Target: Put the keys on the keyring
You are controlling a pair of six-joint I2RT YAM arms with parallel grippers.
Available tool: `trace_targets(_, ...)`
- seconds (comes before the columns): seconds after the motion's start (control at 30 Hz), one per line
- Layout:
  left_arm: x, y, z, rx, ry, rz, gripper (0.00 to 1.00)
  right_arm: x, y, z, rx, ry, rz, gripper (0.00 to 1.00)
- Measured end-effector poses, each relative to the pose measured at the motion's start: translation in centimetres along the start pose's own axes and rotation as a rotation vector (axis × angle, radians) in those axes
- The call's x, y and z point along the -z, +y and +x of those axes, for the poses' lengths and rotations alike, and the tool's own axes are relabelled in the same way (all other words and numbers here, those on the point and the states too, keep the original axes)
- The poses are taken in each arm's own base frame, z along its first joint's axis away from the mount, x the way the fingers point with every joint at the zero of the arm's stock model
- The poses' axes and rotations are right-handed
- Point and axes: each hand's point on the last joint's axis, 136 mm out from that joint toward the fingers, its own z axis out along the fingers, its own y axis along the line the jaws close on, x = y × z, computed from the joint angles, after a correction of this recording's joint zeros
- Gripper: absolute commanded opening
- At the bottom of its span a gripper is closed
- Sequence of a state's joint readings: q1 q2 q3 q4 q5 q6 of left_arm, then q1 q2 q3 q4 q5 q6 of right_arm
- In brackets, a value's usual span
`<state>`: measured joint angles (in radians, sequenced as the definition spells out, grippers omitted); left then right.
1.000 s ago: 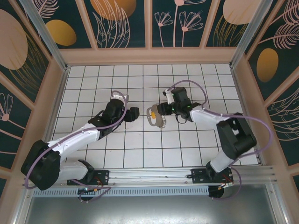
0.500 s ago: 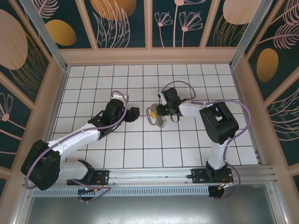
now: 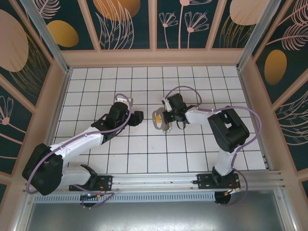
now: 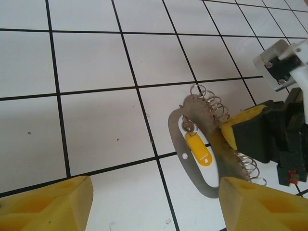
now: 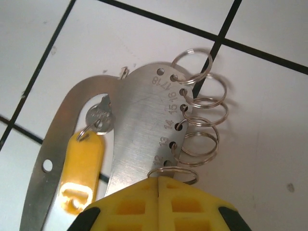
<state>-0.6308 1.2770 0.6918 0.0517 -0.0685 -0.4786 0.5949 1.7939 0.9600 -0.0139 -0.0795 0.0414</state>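
Note:
The keyring (image 5: pixel 139 130) is a flat silvery metal loop with numbered holes and several small wire rings (image 5: pixel 199 115) along one edge. It lies on the white tiles (image 3: pixel 162 121). One small silver key (image 5: pixel 100 118) with a yellow tag (image 5: pixel 82 163) lies inside the loop's opening. My right gripper (image 5: pixel 159 185) is shut, its yellow tips pressed together over the lowest small ring at the plate's edge. In the left wrist view the keyring (image 4: pixel 179 144) and yellow tag (image 4: pixel 198 148) lie ahead. My left gripper (image 4: pixel 154 202) stands open just left of them, with nothing between its fingers.
White tiled floor with black grid lines, ringed by a wooden rim (image 3: pixel 154 57) and patterned walls. Both arms meet at the middle of the floor, the left gripper (image 3: pixel 137 117) about one tile from the right gripper (image 3: pixel 167 118).
My right gripper has moved down onto the keyring's ringed edge and closed there. The left arm has held still, its jaws staying open.

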Motion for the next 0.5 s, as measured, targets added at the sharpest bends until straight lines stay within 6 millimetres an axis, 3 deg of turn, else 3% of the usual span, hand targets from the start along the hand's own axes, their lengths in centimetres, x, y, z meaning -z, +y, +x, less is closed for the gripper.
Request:
trace_targets(0.1,0.1,0.1,0.2,0.0,0.0,-0.001,0.68,1.8,0.9,-0.3,0.043,-0.048,-0.026,0.0)
trace_targets(0.33,0.9,0.2,0.3,-0.003,-0.017,0.008,0.66,7.7,4.2,-3.4,0.153,-0.263,-0.151,0.0)
trace_targets(0.5,1.8,-0.7,-0.7,-0.025,-0.053,0.054,0.64,9.8,6.3,-3.3,0.232,-0.341,-0.237,0.0)
